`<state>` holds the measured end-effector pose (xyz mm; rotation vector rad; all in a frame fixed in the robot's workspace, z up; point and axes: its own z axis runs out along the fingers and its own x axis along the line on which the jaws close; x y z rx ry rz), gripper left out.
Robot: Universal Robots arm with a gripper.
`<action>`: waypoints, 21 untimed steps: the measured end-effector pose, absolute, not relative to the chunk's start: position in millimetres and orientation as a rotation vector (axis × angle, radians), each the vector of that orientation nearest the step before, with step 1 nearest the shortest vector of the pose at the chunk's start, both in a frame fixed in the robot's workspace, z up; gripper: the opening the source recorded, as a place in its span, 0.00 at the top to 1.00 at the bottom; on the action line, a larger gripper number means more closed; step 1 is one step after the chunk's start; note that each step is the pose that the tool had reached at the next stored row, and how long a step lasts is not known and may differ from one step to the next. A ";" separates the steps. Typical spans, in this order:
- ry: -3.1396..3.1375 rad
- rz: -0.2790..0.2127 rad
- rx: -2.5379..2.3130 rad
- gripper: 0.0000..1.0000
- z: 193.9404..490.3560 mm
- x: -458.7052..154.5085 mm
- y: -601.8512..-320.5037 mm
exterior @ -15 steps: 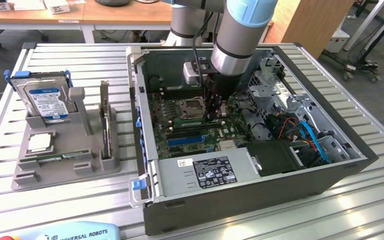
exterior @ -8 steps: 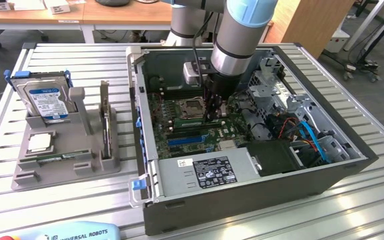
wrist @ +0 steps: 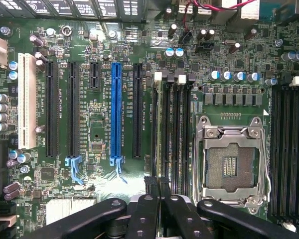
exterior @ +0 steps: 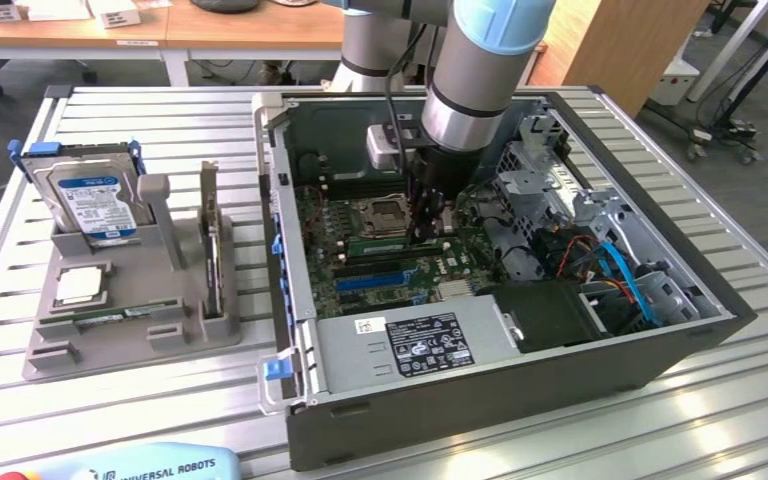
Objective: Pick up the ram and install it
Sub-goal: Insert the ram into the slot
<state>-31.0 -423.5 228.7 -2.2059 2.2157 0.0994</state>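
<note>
Black fingers (wrist: pixel 144 209) of the hand (wrist: pixel 157 188) are clenched on the ram (wrist: pixel 158 129). It shows edge-on as a thin pale-green strip running out from the fingertips along the memory slot (wrist: pixel 164 149) directly under the hand. The install step looks to be in hand: the stick is lined up with that slot, though I cannot tell whether it is fully seated. Seating it would call for a straight, even push with the stick kept parallel to the slot so the white end latch (wrist: pixel 158 77) can close.

Just beside the hand sits the open processor socket (wrist: pixel 231 159), and on the other side a blue slot (wrist: pixel 116 109). Case (exterior: pixel 491 400) walls and cables (exterior: pixel 624 280) crowd the arm. Well away on the surface (exterior: pixel 11 400), a rack (exterior: pixel 131 340) carries a drive (exterior: pixel 91 200) and a chip (exterior: pixel 77 285).
</note>
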 end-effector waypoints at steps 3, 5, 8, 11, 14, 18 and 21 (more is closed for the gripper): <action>2.211 0.100 -2.211 0.88 228.7 -31.0 -423.5; 2.211 0.099 -2.212 0.88 228.7 -31.0 -423.5; 2.210 0.100 -2.211 0.88 227.5 -31.0 -423.4; 2.210 0.100 -2.212 0.88 225.9 -31.0 -423.5; 2.211 0.099 -2.212 0.88 225.1 -31.1 -423.6; 2.210 0.100 -2.212 0.88 225.0 -31.0 -423.5; 2.210 0.099 -2.212 0.88 225.0 -31.0 -423.5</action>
